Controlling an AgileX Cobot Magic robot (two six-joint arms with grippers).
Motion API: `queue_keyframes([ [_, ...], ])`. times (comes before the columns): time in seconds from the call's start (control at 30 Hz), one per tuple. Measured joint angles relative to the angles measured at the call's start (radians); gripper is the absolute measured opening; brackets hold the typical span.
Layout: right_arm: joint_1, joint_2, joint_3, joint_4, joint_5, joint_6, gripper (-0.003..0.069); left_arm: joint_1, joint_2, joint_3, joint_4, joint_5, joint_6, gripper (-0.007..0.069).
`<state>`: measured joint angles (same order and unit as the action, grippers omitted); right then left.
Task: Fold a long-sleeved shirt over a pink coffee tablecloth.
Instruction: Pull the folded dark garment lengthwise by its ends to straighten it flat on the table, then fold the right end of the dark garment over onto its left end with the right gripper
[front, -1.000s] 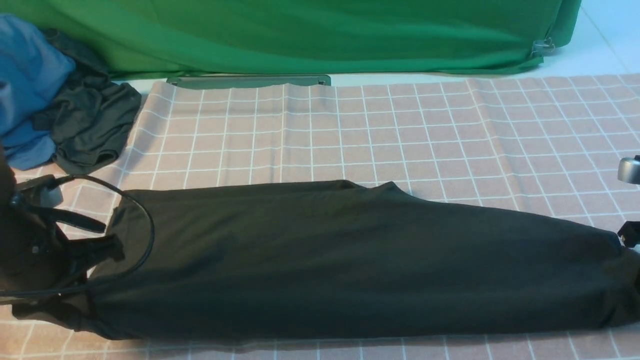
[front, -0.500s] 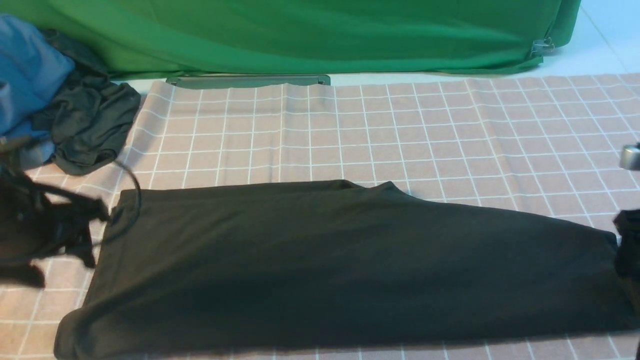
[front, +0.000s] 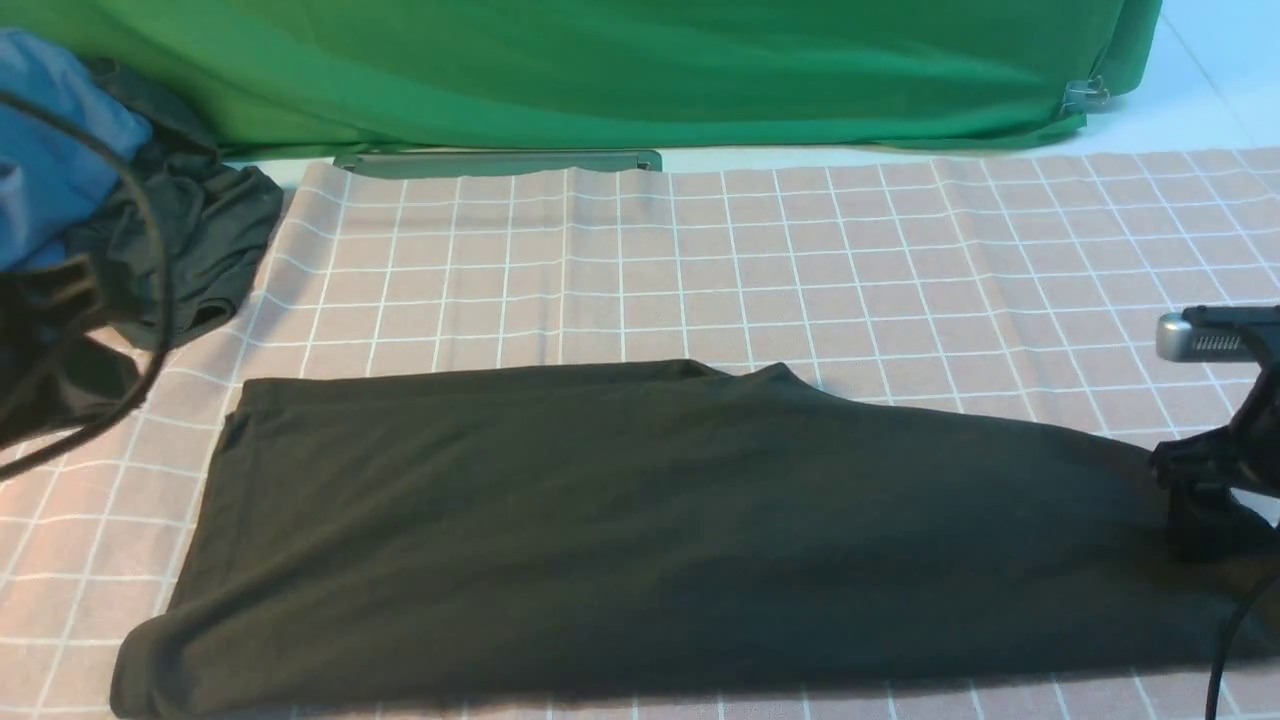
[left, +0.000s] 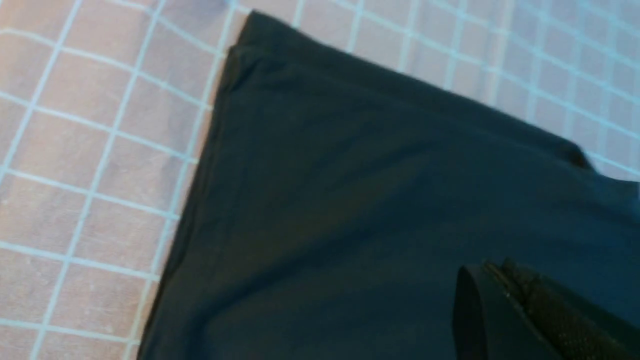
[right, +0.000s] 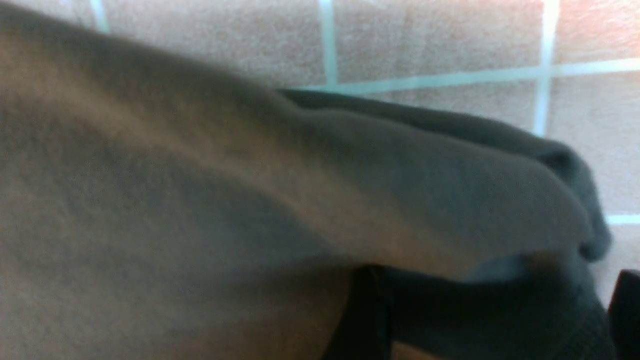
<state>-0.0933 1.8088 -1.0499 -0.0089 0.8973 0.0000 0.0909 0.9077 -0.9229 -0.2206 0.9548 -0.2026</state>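
One long-sleeved shirt (front: 640, 520) lies on one pink coffee tablecloth (front: 700, 270).

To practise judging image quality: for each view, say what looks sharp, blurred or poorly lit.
Front view: the tablecloth grid is crisp and evenly lit, but the shirt is so dark that its folds barely show. Left wrist view: slightly soft, with the grid lines a little smeared. Right wrist view: the shirt sits very close to the lens, is out of focus and fills most of the frame.
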Motion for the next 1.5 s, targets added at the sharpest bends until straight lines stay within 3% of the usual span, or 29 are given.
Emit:
queue_keyframes([
  [0.07,0.000,0.003,0.000,0.009,-0.001,-0.015,0.0501,0.000,-0.047,0.000,0.000,0.018,0.001,0.0012],
  [0.2,0.000,0.004,-0.001,0.003,0.005,-0.080,0.0167,0.000,-0.117,0.000,-0.002,0.029,0.001,0.0012],
  [0.27,0.000,0.004,-0.010,-0.012,0.026,-0.090,0.0083,0.000,-0.148,0.001,-0.003,0.030,0.002,0.0013],
  [0.57,-0.031,-0.083,-0.156,-0.121,0.241,0.000,0.0079,0.000,-0.182,0.001,-0.001,0.076,0.004,0.0013],
  [0.8,0.043,-0.164,-0.272,-0.027,0.310,0.000,0.0077,0.000,-0.182,0.001,0.000,0.069,0.004,0.0013],
  [0.93,0.151,-0.173,-0.318,0.089,0.316,0.000,0.0073,0.000,-0.182,0.001,-0.001,0.063,0.004,0.0013],
  [1.03,0.295,-0.173,-0.374,0.189,0.317,0.015,0.0073,0.000,-0.182,0.001,-0.003,0.056,0.004,0.0013],
  [1.27,0.566,-0.132,-0.539,0.255,0.252,0.089,0.0072,0.000,-0.182,0.001,-0.053,0.045,0.004,0.0013],
  [1.5,0.709,-0.003,-0.662,0.350,0.153,0.144,0.0072,0.000,-0.182,0.001,-0.082,0.043,0.004,0.0013],
])
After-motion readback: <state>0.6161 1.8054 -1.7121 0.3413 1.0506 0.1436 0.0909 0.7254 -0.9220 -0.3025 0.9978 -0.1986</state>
